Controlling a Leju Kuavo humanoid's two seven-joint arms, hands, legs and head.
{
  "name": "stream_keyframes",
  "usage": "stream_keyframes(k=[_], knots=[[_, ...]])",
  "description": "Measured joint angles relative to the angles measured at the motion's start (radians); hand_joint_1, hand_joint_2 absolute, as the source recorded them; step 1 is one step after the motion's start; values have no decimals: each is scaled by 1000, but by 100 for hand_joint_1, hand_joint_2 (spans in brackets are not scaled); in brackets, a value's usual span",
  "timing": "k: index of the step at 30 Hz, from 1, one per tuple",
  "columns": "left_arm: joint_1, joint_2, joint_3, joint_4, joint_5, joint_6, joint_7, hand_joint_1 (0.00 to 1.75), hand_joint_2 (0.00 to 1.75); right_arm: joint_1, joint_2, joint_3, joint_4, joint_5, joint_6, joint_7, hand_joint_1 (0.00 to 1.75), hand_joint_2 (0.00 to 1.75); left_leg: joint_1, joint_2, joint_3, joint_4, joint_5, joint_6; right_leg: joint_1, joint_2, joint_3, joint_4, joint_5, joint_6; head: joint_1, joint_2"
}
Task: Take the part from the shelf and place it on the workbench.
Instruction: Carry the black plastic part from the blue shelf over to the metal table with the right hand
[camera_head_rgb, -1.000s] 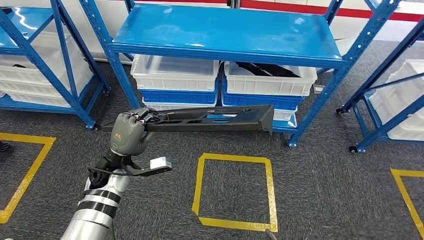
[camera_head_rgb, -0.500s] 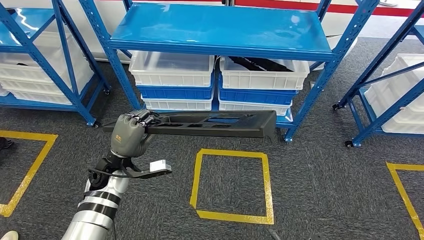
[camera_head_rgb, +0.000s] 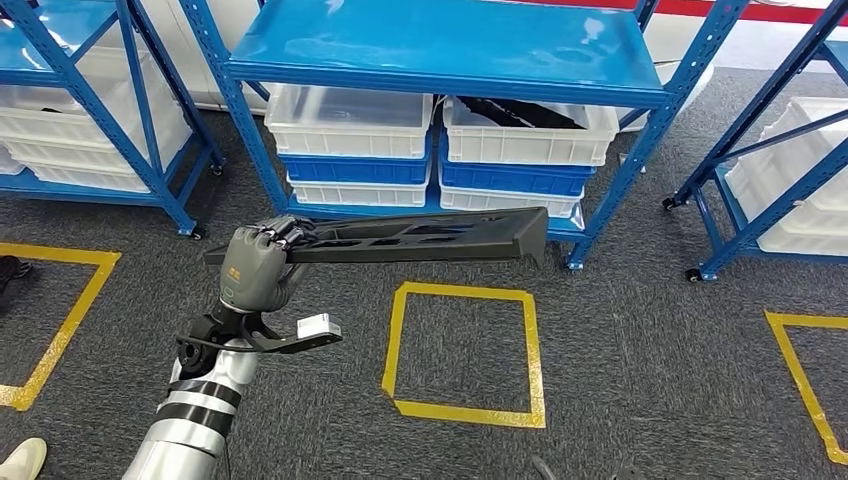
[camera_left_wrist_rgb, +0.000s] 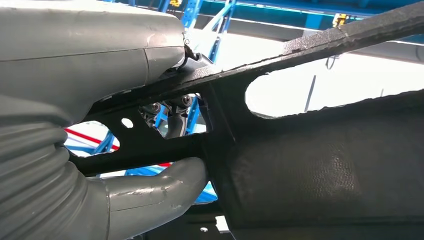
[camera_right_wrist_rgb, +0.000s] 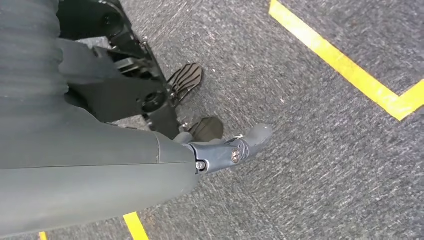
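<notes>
The left hand (camera_head_rgb: 262, 266) grips one end of the long black part (camera_head_rgb: 420, 238), held level in front of the blue shelf (camera_head_rgb: 440, 50); so lopsided a hold could let the far end droop or twist loose; the right hand (camera_right_wrist_rgb: 220, 150) hangs empty above the floor, fingers apart.

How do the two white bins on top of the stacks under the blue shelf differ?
The left white bin looks empty, its translucent floor bare; the right white bin holds dark parts, seemingly black like the part in the left hand. The rear of both bins is hidden under the blue shelf. Both are white, similar in size, and each tops a blue-and-white stack.
</notes>
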Motion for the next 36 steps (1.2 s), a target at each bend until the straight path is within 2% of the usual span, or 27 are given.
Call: stream_keyframes(k=[2, 4, 5, 6, 8, 9, 10, 11, 12, 14, 15, 16, 20, 25, 30, 32, 34, 36], knots=[[0, -1, 0, 0, 1, 0, -3, 175, 175, -1, 0, 0, 0, 1, -1, -1, 0, 175, -2, 0, -4, -3, 15, -12, 7, 6, 1, -9, 6, -16, -2, 0], [1, -1, 0, 0, 1, 0, -5, 175, 175, -1, 0, 1, 0, 3, -3, -3, 0, 175, 1, -1, -13, 5, 9, -21, 1, 5, -10, -9, 14, -36, -5, 0], [1, 0, 0, 0, 1, 0, -6, 175, 175, -1, 0, 1, 0, 5, -4, -6, 0, 175, 2, -1, -24, 29, -16, -24, -1, 4, -16, -10, 21, -48, -7, 0], [2, 0, 0, 0, 1, 0, -7, 175, 175, -2, 0, 2, 0, 7, -4, -11, 0, 175, 4, -1, -41, 73, -54, -26, -3, 3, -23, -11, 27, -61, -9, 0], [4, -1, 0, 0, 5, 0, -11, 175, 175, -1, 0, 4, 0, 14, -4, -26, 0, 175, 4, -3, -86, 203, -138, -29, 4, 2, -37, -10, 37, -77, -11, 0], [8, -1, 2, 0, 9, 0, -14, 175, 175, -1, 0, 5, 0, 18, -3, -36, 0, 175, 4, -4, -101, 259, -160, -29, 8, 2, -45, -10, 43, -81, -12, 0], [12, -1, 3, 0, 13, 0, -18, 175, 175, -1, 0, 8, 0, 23, -3, -48, 0, 175, 4, -4, -101, 284, -163, -28, 12, 2, -51, -10, 47, -83, -12, 0], [17, -1, 5, 0, 17, 0, -22, 175, 175, 0, 0, 12, 0, 28, -2, -63, 0, 175, 4, -4, -80, 268, -149, -26, 14, 3, -55, -10, 51, -82, -12, 0], [23, -1, 7, 0, 22, 0, -26, 175, 175, 0, 0, 16, 0, 34, -3, -79, 0, 175, 4, -4, -41, 219, -124, -21, 16, 3, -58, -9, 55, -81, -12, 0], [30, -3, 14, -3, 35, 0, -29, 175, 175, -2, -1, 28, 0, 45, -6, -115, 0, 175, 0, -5, 51, 83, -95, -11, 20, 4, -62, -8, 59, -77, -11, 0], [36, -4, 20, -6, 45, 0, -30, 175, 175, -3, -1, 35, -1, 51, -8, -135, 0, 175, -3, -5, 79, 39, -90, -7, 21, 4, -64, -7, 62, -73, -10, 0], [43, -5, 26, -11, 56, 0, -31, 175, 175, -5, -2, 42, -2, 56, -9, -156, 0, 175, -7, -5, 91, 15, -93, -5, 22, 3, -67, -6, 64, -70, -11, 0], [81, -7, 50, -28, 94, 0, -31, 175, 175, -7, -3, 71, -10, 60, -9, -219, 0, 175, -15, -6, 83, 4, -84, -4, 23, 3, -75, -6, 71, -68, -12, 0], [117, -7, 74, -40, 122, 0, -32, 175, 175, -11, -2, 86, -18, 36, -4, -243, 0, 175, -23, -7, 74, 4, -76, 9, 18, 3, -80, -14, 82, -52, -12, 0], [139, -7, 92, -46, 138, 0, -33, 175, 175, -11, -1, 101, -21, 36, 1, -260, 0, 175, -27, -7, 68, 6, -72, 15, 14, 3, -84, -16, 88, -44, -12, 0], [149, -7, 102, -52, 153, 0, -33, 175, 175, -11, 2, 108, -23, 28, 3, -271, 0, 175, -29, -7, 66, 10, -70, 22, 9, 3, -84, -21, 94, -36, -13, 0], [159, -7, 109, -60, 169, 0, -33, 175, 175, -10, 3, 111, -25, 16, 9, -281, 0, 175, -25, -2, 69, -2, -60, 33, 9, 5, -88, -23, 95, -27, -13, 0], [169, -7, 115, -66, 181, 0, -33, 175, 175, -10, 3, 115, -27, 7, 14, -288, 0, 175, -15, 8, 73, -20, -47, 43, 12, 5, -114, 25, 65, -30, -10, 0]])
